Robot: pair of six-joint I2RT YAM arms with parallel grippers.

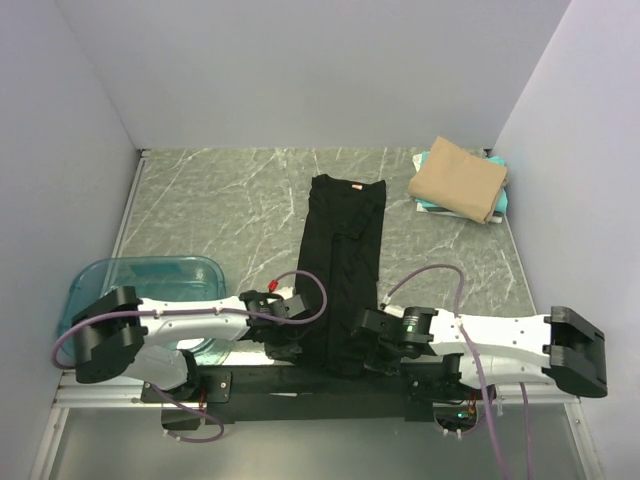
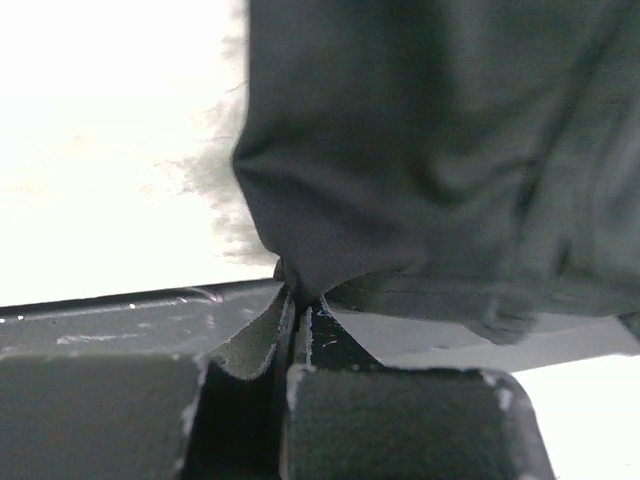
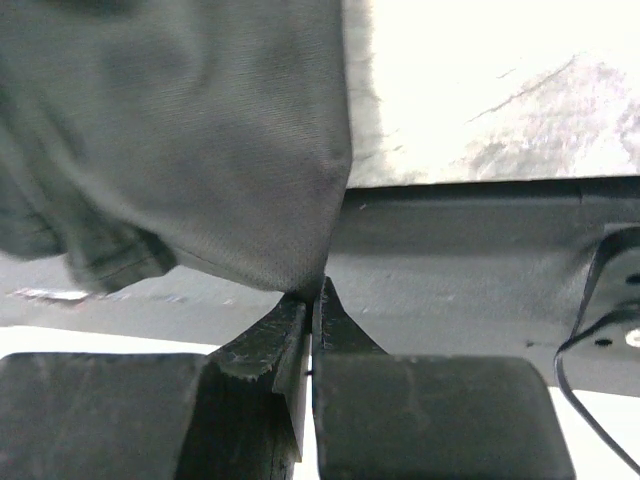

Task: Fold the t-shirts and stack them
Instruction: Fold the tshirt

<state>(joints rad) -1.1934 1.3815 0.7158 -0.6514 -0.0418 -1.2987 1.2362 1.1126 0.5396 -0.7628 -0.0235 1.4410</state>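
the black t-shirt (image 1: 345,250) lies as a long narrow strip down the middle of the bench (image 1: 220,210), collar end far, hem end at the near edge. its long axis runs straight away from the arm bases. both arms reach inward, low over the near edge, forearms almost level, and meet at that hem end. the left fingers (image 2: 290,312) are clenched on the near-left corner, with cloth bunching out of the tips. the right fingers (image 3: 320,305) are pinched on the near-right corner the same way. so the shirt stretches away from both pairs of fingers, each arm nearest its own corner. i'd judge the next move carries the hem away toward the collar, halving the strip. a folded tan t-shirt (image 1: 458,178) sits at the far right, and a blue tub (image 1: 140,280) at the near left.
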